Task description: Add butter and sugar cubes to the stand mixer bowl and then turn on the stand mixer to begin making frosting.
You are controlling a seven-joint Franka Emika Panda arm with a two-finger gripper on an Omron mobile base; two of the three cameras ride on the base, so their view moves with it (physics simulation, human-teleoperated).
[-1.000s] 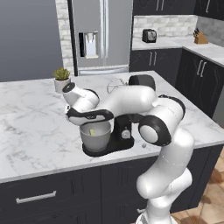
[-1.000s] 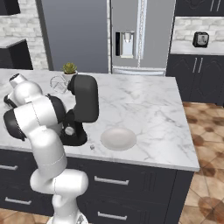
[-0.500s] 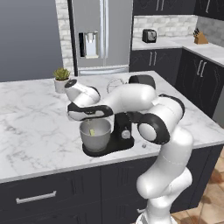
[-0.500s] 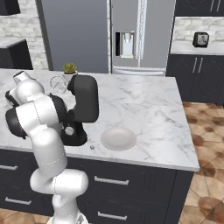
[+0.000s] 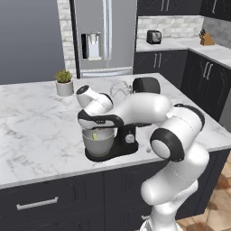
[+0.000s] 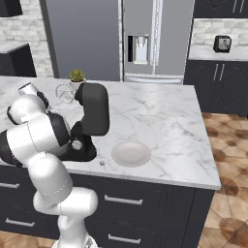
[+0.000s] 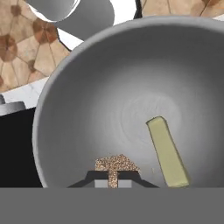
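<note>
While pinched on the sugar cube (image 7: 114,165), gripper (image 7: 113,178) hangs over the stand mixer bowl (image 7: 87,87), lower than earlier. Butter (image 7: 168,152) lies inside, right of it.

The worktop (image 5: 36,131) is an island of white marble with grey veins, on dark cabinets. On it stands the black stand mixer (image 5: 124,140), near the front edge. A small potted plant (image 5: 64,82) stands near the back edge. A round white plate (image 6: 131,153) lies near the mixer, and a tiny cube (image 6: 101,163) lies between them.
</note>
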